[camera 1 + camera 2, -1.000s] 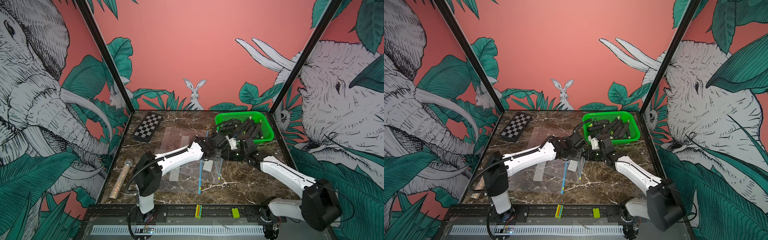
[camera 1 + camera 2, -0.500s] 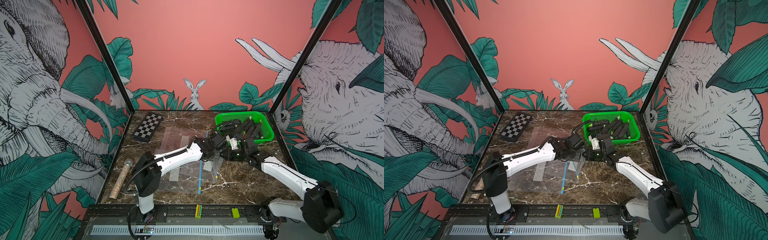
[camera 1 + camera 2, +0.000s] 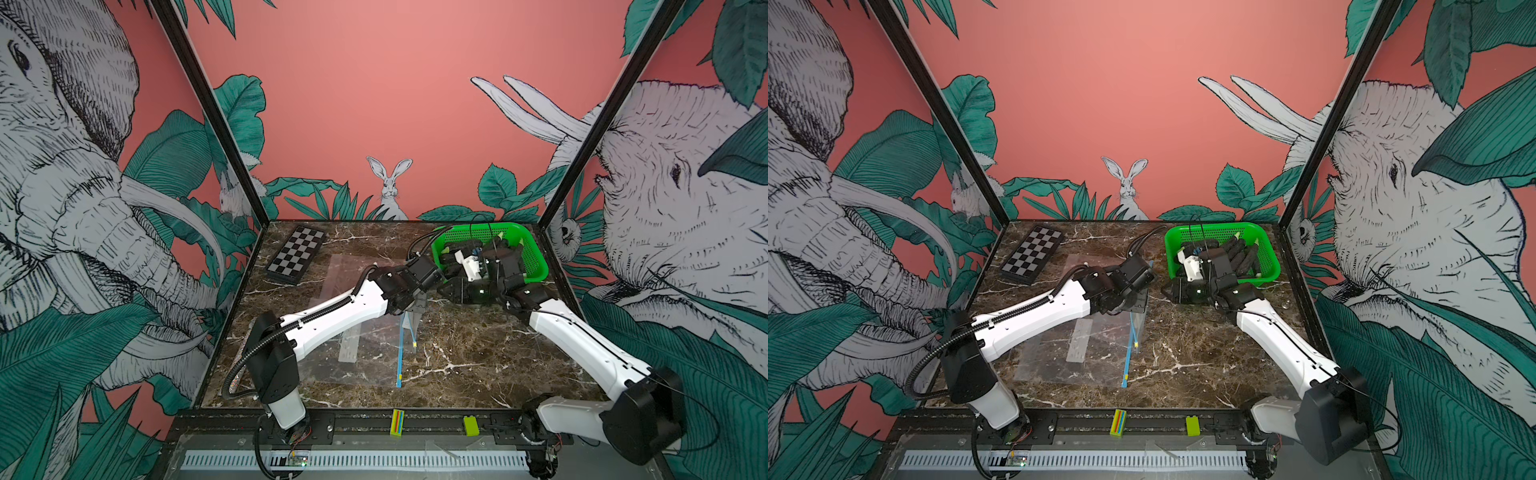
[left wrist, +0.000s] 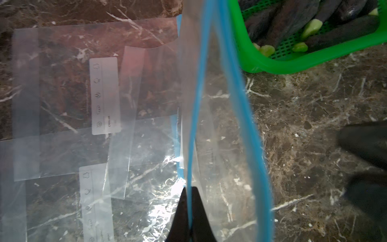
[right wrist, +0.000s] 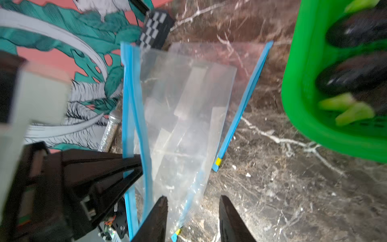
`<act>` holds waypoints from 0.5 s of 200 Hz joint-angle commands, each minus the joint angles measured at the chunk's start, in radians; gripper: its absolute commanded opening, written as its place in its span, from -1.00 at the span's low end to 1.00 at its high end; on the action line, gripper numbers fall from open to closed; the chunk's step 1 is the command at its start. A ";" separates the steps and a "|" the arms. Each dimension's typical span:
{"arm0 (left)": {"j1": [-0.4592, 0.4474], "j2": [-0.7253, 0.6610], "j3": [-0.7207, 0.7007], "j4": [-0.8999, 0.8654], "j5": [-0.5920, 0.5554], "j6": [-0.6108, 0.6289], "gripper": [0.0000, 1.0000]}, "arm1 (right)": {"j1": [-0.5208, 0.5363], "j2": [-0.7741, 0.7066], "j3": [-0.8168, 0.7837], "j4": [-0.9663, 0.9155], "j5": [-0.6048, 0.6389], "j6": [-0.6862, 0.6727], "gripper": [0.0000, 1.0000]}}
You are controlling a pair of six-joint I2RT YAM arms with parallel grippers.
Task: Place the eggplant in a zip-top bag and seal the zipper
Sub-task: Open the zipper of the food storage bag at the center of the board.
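Enclosing marble tabletop (image 3: 478, 353), jungle-mural walls (image 3: 374, 83)

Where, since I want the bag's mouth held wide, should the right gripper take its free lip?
Probably the free blue lip, midway, from the green basket side: the left gripper pinches the other lip, so this one bows toward the open right gripper.

High pair; wrists near bag (image 5: 178, 125), apparently.

Both top views: basket (image 3: 538, 259) right of centre, eggplants (image 3: 1241, 257) in it; checkerboard (image 3: 296, 259) left of centre; bags (image 3: 365, 368) flat between, lower; my left claw (image 4: 187, 189) on raised bag (image 4: 219, 136).
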 commanded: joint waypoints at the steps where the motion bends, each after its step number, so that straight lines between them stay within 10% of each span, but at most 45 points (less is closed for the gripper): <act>1: 0.011 -0.072 0.030 -0.056 -0.069 -0.003 -1.00 | -0.055 -0.050 0.078 -0.092 -0.032 -0.038 -0.02; 100: 0.027 -0.061 0.105 -0.069 -0.083 0.041 -1.00 | -0.304 0.393 0.453 -0.321 0.282 -0.110 0.42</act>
